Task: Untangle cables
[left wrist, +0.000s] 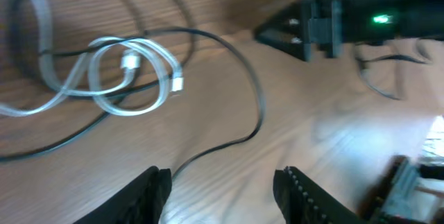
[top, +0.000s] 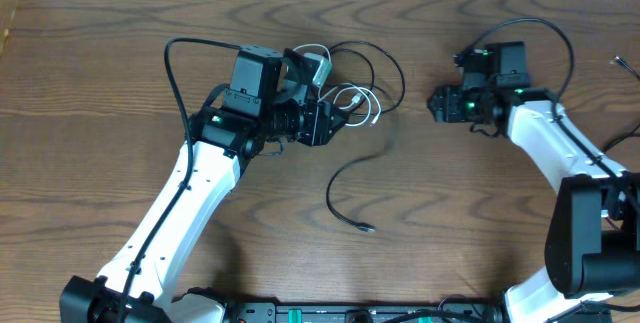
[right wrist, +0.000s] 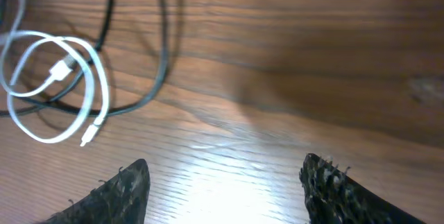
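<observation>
On the left, our left arm point(top: 200, 178) reaches across the brown tabletop point(top: 100, 63) to the pile of cords. Its jaws are spread apart and nothing is between them. They hang high over the wood, just beside the pile. We think they will soon pull back to the left.

The cords lie in the middle of the tabletop, a bit toward the far side. The white cord point(left wrist: 129, 61) is curled into small loops, and one of its little plugs sits inside the curl and the other sticks out of it. A black cord point(left wrist: 263, 109) runs under and through the white loops, so the two are mixed up. That is why the job is not done yet. One long black tail bends away toward us and ends in a small plug point(top: 366, 228), lying alone on the wood. That part looks free.

On the right, our right arm point(top: 545, 138) points its jaws at the pile from the other side. These jaws are spread wide too, and they hold nothing. They are well apart from the cords. We think they are there so they can grab a cord next.
</observation>
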You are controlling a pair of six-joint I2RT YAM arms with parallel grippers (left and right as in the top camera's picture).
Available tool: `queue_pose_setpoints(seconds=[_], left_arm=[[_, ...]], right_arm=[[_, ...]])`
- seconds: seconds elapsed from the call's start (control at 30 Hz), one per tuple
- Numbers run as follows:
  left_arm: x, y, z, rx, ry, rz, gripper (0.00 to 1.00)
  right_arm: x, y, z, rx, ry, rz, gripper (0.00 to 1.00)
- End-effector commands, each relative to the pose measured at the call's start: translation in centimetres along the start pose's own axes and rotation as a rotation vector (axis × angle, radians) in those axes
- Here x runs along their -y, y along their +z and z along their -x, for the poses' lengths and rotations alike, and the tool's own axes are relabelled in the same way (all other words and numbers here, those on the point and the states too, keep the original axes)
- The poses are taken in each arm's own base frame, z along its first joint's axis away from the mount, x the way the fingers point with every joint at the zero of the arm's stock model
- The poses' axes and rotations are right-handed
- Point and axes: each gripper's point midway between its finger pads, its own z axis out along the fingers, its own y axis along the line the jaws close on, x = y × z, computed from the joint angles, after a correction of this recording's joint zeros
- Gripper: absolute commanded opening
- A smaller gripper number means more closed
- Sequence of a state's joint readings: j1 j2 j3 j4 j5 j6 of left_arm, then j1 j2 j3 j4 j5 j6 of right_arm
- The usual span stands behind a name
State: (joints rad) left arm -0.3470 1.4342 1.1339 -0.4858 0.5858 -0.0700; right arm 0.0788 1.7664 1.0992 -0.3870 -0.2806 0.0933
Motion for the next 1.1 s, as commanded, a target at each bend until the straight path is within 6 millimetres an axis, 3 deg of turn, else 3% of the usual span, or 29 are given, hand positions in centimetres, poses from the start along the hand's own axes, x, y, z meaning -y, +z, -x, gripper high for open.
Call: queue_pose_setpoints(seconds=[0.0, 0.2, 0.3, 0.57, 0.7, 0.87, 1.07], left_arm=[[-3.9, -1.1, 0.8, 0.028, 0.012, 0.245, 0.57], [-10.8, -4.6, -0.1, 0.045, -0.105, 0.687, 0.57], [-12.9, -6.4, -1.2, 0.040, -0.192, 0.812, 0.57], [-16.6, -9.6, -3.8, 0.066, -0.511, 0.898, 0.57], [-18.3, -11.2, -4.6, 0.086, -0.609, 0.937, 0.57], [-19.5, -12.3, -5.3, 0.098, -0.701, 0.928, 0.57], [-19.4, -12.0, -5.5, 0.090, -0.731, 0.877, 0.58]], right_arm=[[-2.3, -0.3, 0.9, 0.040, -0.080, 0.016, 0.66], [-7.0, 0.3, 1.9, 0.106, -0.187, 0.077, 0.67], [-9.6, 0.1, 3.0, 0.153, -0.238, 0.111, 0.68], [-14.5, -2.5, 5.8, 0.156, -0.334, 0.148, 0.68], [-15.8, -2.7, 5.0, 0.077, -0.354, 0.155, 0.70], [-17.7, -1.6, 2.0, -0.031, -0.387, 0.177, 0.69], [-18.2, 2.0, 1.8, 0.017, -0.451, -0.002, 0.66]])
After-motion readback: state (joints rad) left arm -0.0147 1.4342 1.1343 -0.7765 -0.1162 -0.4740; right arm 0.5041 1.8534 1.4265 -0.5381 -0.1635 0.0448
